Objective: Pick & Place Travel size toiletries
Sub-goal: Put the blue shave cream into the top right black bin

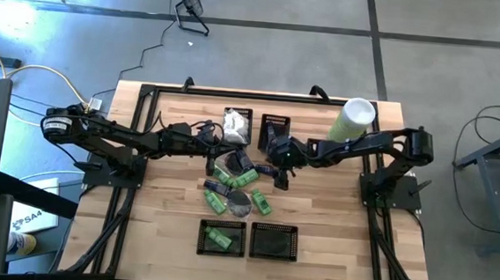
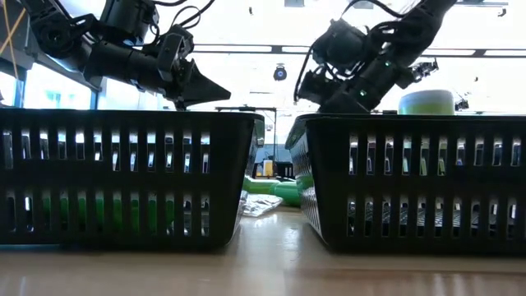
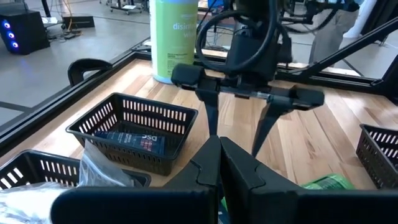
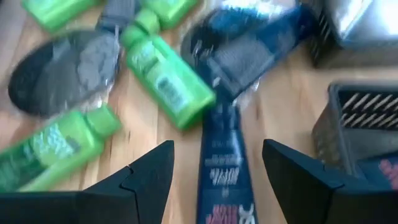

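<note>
The travel size toiletries [image 1: 238, 188] lie in a loose pile on the wood at the table's middle: green bottles [image 4: 168, 81], two grey discs [image 4: 62, 71], a dark blue packet [image 4: 249, 43] and a dark blue tube [image 4: 221, 174]. My right gripper [image 4: 217, 149] hangs open, slanting down over the pile's right side [image 1: 280, 179]. Its fingers stand on either side of the blue tube, above it and clear of it. My left gripper [image 3: 221, 168] waits shut above the pile's left side [image 1: 212, 162].
Two black mesh baskets stand far of the pile, one with pale packets [image 1: 237, 124] and one with a dark blue item [image 3: 134, 140]. Two more stand at the near edge; the left one [image 1: 223, 238] holds a green bottle. A tall pale-green cylinder [image 1: 354, 119] stands far right.
</note>
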Robot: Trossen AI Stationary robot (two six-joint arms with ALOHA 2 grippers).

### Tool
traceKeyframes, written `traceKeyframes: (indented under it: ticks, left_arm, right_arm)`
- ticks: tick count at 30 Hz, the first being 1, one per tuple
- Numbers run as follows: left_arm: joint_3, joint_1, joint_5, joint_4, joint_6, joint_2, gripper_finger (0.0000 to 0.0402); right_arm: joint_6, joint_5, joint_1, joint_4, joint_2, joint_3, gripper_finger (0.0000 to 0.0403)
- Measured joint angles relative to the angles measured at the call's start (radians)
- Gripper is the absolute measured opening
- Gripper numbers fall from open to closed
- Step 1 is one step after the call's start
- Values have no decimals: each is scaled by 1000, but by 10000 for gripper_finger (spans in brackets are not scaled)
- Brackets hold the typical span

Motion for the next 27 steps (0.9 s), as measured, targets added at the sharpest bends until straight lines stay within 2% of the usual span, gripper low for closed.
traceKeyframes:
  ticks: [6,12,27]
  left_arm:
    - [0,0,0,-10,1,0,6]
    - [0,0,0,-8,1,0,6]
    - [0,0,-1,-8,1,0,6]
  right_arm:
    - [14,-4,8,100,87,1,238]
    - [21,71,7,108,150,3,238]
    - [26,70,8,104,158,3,238]
